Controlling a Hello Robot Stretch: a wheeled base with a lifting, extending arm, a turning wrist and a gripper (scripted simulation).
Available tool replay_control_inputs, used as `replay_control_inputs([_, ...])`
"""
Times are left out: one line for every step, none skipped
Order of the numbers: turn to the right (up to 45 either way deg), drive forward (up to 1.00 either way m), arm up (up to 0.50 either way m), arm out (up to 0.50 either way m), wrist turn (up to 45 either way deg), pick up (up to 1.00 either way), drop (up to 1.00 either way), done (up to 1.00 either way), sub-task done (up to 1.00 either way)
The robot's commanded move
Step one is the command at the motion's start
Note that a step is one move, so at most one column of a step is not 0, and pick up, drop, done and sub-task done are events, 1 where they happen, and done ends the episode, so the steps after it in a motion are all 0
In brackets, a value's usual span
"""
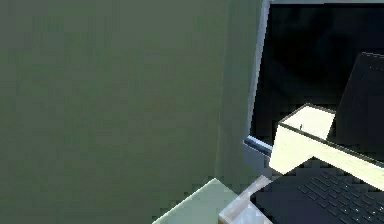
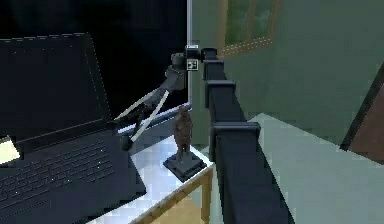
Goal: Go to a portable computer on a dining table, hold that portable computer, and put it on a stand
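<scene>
dark arm, laptop, table, tool near laptop, cannot tell if holding

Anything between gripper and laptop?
Nothing visible: in the arm side view the gripper ends at the right edge of the laptop. A small brown statuette stands on the table beside it, close to the arm.

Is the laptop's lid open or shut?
Open: the laptop has its dark screen standing upright behind the exposed keyboard.
</scene>
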Motion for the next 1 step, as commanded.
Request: replay_control_inputs([0.0,0.00,0.00,0.00,0.0,0.00,1.00,0.00,0.00])
